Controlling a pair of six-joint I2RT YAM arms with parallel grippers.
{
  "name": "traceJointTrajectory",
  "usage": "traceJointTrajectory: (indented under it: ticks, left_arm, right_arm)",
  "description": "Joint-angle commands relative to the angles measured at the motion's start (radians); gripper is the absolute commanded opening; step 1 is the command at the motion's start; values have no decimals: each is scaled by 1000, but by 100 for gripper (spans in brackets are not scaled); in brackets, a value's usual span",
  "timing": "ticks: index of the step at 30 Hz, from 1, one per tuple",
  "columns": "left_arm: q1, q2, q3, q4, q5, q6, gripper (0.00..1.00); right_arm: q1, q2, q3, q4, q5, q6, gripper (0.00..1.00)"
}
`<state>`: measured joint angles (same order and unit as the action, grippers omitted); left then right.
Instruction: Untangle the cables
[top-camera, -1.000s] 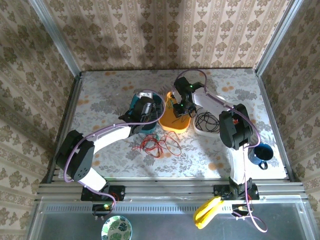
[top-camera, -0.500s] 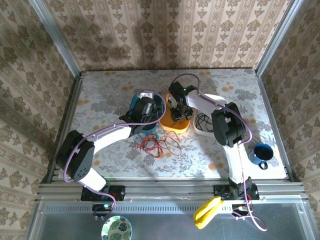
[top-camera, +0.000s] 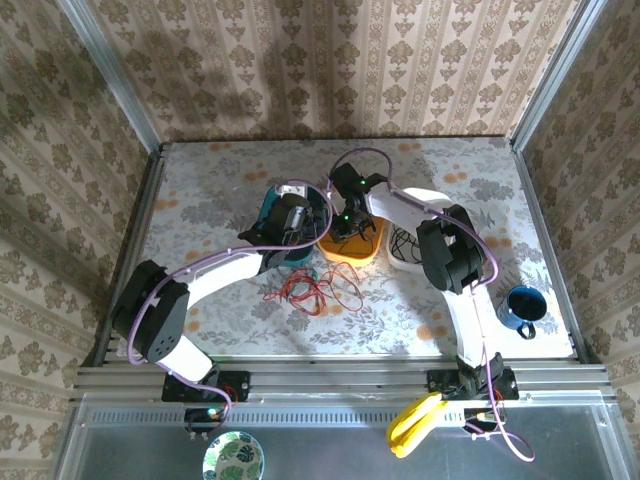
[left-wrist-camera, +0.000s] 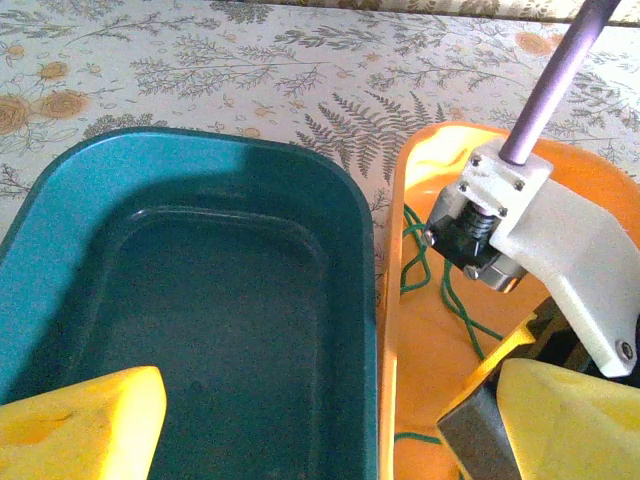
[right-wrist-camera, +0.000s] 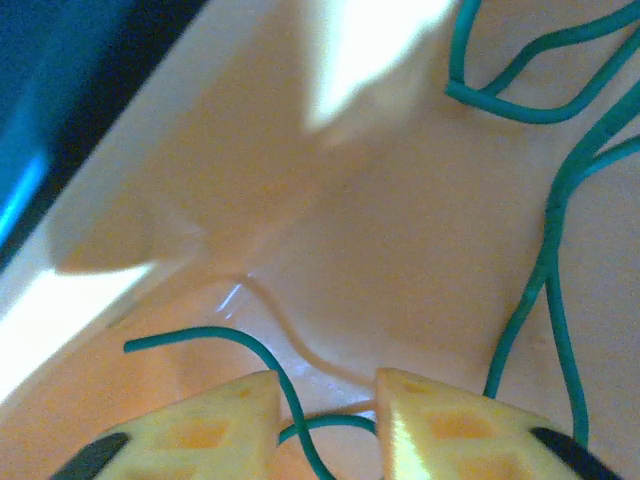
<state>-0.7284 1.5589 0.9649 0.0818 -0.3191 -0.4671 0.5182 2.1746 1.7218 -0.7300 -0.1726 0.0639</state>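
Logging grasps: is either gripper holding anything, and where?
Nothing gripped: a green cable crosses the open jaws of the right gripper; the left gripper hangs empty.

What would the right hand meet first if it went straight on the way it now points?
The right hand would probably meet the green cable crossing between its fingertips, then the orange bin floor right behind; depth is unclear.

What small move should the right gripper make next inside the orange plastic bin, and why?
Probably close the right gripper. Its jaws stand apart low in the orange plastic bin, and a thin green cable crosses the gap between them, not yet pinched, so closing should catch it.
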Motion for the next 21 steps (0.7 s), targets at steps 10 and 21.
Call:
traceJointTrajectory:
  ticks: [10,21]
  left_arm:
    - [-2,-129,-38,-100,35,111,90]
    - [30,-241,-177,-251,-51,-111,90]
  right_arm:
    - [42,-458,-336,121,-50,-9,48]
    - [278,-403,-434,107,-97,-136,48]
